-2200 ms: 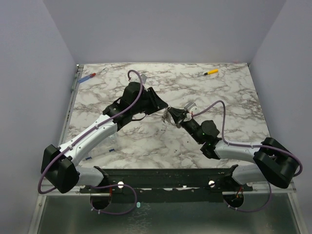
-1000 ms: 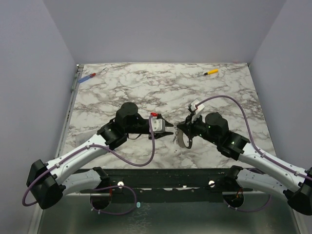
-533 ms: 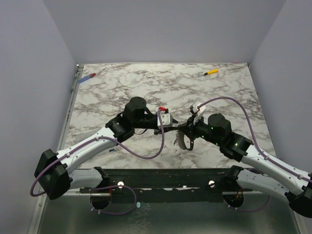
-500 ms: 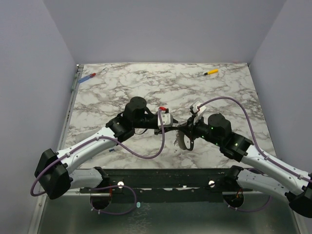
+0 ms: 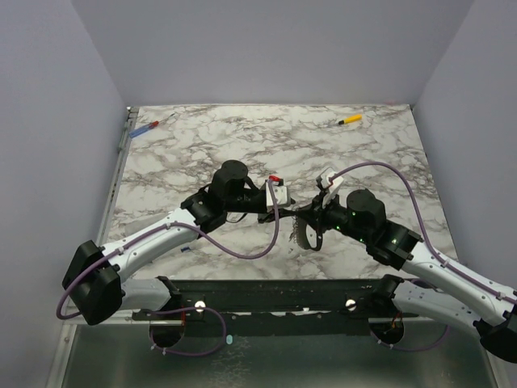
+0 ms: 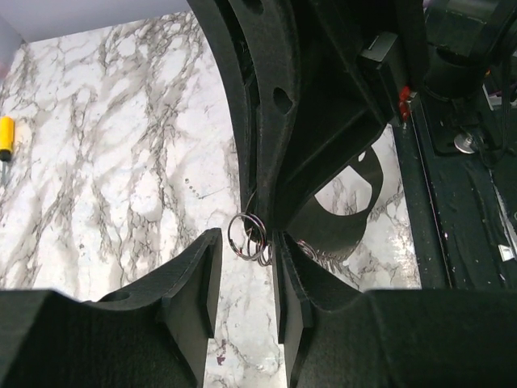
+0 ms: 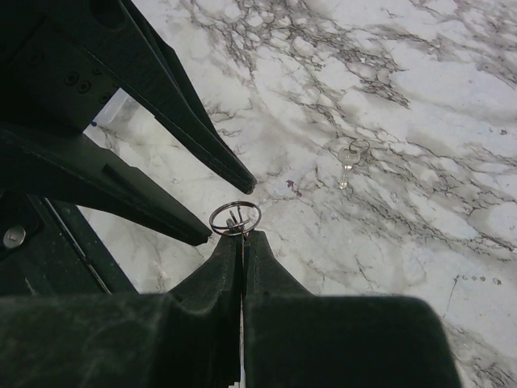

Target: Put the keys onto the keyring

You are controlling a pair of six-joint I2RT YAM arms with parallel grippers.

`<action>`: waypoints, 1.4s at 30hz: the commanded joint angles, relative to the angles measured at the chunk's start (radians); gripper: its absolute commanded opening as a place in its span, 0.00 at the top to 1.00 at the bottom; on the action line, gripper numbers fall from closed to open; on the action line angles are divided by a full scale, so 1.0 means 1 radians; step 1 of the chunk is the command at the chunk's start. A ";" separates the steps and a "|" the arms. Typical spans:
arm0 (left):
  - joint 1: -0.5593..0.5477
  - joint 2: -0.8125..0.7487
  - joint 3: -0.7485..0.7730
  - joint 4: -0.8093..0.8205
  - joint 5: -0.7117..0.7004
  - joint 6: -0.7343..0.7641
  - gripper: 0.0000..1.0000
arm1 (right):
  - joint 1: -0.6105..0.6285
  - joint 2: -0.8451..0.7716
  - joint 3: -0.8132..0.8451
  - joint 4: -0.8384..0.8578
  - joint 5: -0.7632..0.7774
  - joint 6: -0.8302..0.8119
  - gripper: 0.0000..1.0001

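Two end effectors are gathered at the keyring [image 7: 235,217]: the right end effector [image 7: 242,236] is pressed together, pinching it; the left end effector [image 6: 245,238] is spread, flanking it. One key [image 7: 346,171] is seen on the tabletop [image 7: 420,242] beyond the keyring. Keyring should be held steady while pried open.

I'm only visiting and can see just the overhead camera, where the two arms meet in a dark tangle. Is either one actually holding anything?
Observer: Yes. In the right wrist view the right gripper has its jaws shut on the keyring, a thin metal loop.
Operator: And the other arm?
Observer: The left wrist view shows the left gripper with jaws open, the ring just ahead of the gap between them.
Operator: Where are the keys?
Observer: The right wrist view shows one small key lying on the marble table, apart from the ring.
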 commanded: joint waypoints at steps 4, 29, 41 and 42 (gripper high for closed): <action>-0.002 0.022 0.036 0.008 0.002 -0.014 0.63 | 0.009 -0.016 0.031 -0.002 -0.027 0.010 0.99; -0.001 0.038 0.027 0.004 0.022 0.009 1.00 | 0.012 -0.040 0.020 0.017 -0.031 0.012 0.99; 0.000 -0.093 -0.066 0.113 0.055 0.000 1.00 | 0.012 -0.109 -0.016 0.082 -0.079 0.021 0.99; 0.001 -0.107 -0.073 0.125 0.057 -0.005 1.00 | 0.012 -0.116 -0.017 0.090 -0.092 0.021 0.99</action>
